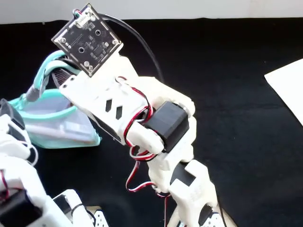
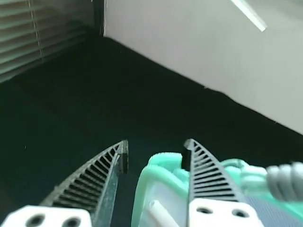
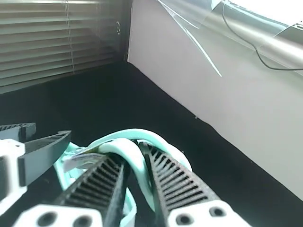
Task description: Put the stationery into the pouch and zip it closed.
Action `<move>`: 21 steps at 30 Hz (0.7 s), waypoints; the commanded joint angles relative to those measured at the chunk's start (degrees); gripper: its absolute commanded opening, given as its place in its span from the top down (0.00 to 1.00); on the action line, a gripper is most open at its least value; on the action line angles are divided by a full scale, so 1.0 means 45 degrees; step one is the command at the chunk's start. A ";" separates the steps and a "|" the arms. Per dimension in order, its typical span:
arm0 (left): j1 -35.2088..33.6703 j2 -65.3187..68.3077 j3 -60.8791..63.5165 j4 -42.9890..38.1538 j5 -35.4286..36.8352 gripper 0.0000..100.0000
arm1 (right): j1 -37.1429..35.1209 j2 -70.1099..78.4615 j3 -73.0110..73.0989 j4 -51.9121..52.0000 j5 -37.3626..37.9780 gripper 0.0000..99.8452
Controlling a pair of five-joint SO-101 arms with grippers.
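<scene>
Black table (image 1: pixel 227 71) w/ mint pouch (image 1: pixel 61 125), white sheet (image 1: pixel 289 87) at edge.

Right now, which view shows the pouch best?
High view: the pouch lies nearly whole, clear sides showing white items inside. Left wrist view catches one teal end at the right pincer. Right wrist view shows its teal strap in the right pincer.

Lit brightly and evenly from above in the high view, with near-blown highlights on the white arm (image 1: pixel 102 97) and paper (image 1: pixel 288 87). Pale sheen on the pouch (image 1: pixel 61 125). Hardly any shadow detail on the black table (image 1: pixel 227 118). Daylight through blinds (image 3: pixel 38 42) in the wrist views, with thin bright streaks on the wall (image 3: pixel 213 109).
</scene>
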 commanded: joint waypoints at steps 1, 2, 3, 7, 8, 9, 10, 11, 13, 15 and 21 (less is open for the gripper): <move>-0.0147 0.0557 -0.0420 -0.0332 -0.0078 0.78 | 0.0029 -0.0518 -0.0342 0.0029 -0.0137 0.99; -0.0147 0.0596 -0.0420 -0.0313 -0.0098 0.78 | 0.0029 -0.0518 -0.0342 -0.0010 -0.0117 0.99; -0.0186 0.0635 -0.0381 -0.0313 -0.0098 0.78 | 0.0029 -0.0518 -0.0342 -0.0010 -0.0117 0.99; -0.0186 0.0674 -0.0322 -0.0254 -0.0098 0.78 | 0.0029 -0.0479 -0.0264 -0.0010 -0.0098 0.99; -0.0166 0.0674 -0.0322 -0.0254 -0.0098 0.78 | 0.0049 -0.0479 -0.0264 -0.0010 -0.0098 0.99; -0.0147 0.0674 -0.0322 -0.0234 -0.0098 0.78 | 0.0049 -0.0479 -0.0264 -0.0010 -0.0098 0.99; -0.0127 0.0694 -0.0303 -0.0156 -0.0098 0.78 | 0.0049 -0.0479 -0.0264 -0.0010 -0.0098 0.99; -0.0107 0.0694 -0.0205 0.0156 -0.0098 0.78 | 0.0049 -0.0479 -0.0264 -0.0010 -0.0098 0.99; 0.0107 0.0694 0.0186 0.0703 -0.0098 0.78 | 0.0049 -0.0479 -0.0303 -0.0010 -0.0098 0.99; 0.0205 0.0694 0.0830 0.1153 -0.0098 0.78 | 0.0049 -0.0479 -0.0322 -0.0010 -0.0098 0.99; 0.0205 0.0694 0.2510 0.1387 -0.0098 0.78 | 0.0049 -0.0459 -0.0322 -0.0010 -0.0098 0.99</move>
